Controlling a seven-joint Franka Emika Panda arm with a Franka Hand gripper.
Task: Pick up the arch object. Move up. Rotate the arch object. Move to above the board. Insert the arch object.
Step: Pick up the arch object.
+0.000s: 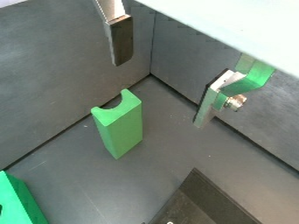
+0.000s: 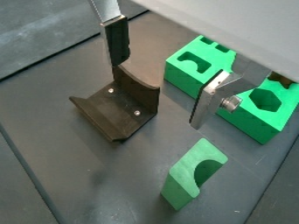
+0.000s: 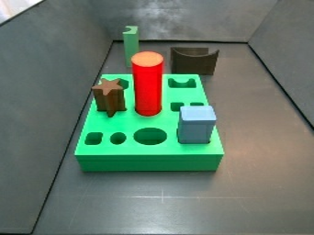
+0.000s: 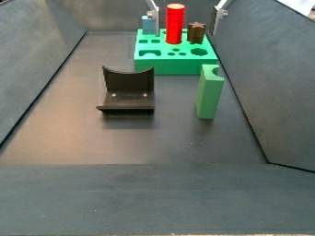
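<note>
The gripper hangs above the dark floor with its jaws spread wide and nothing between them. In both wrist views the two silver fingers stand well apart, dark pads bare. In one side view both fingers show at the top edge; in the other the gripper is out of frame.

Below the gripper and a little off the gap stands the arch object, upright on the floor, notch at its top end, touching neither finger. In a wrist view it sits near the frame's lower edge, clear of both plates. In a side view it is a pale green post just in front of the board; in a side view it stands behind the board by the back wall.

Also under the gripper lies the fixture, the dark bracket with a curved top edge, beside the arch object but apart from it.

Farther out is the board, bright green, flat on the floor. Standing in it are a red cylinder, a brown star block and a blue-grey cube. Round and small cutouts near its front edge are open. A corner of it shows in a wrist view.
</note>
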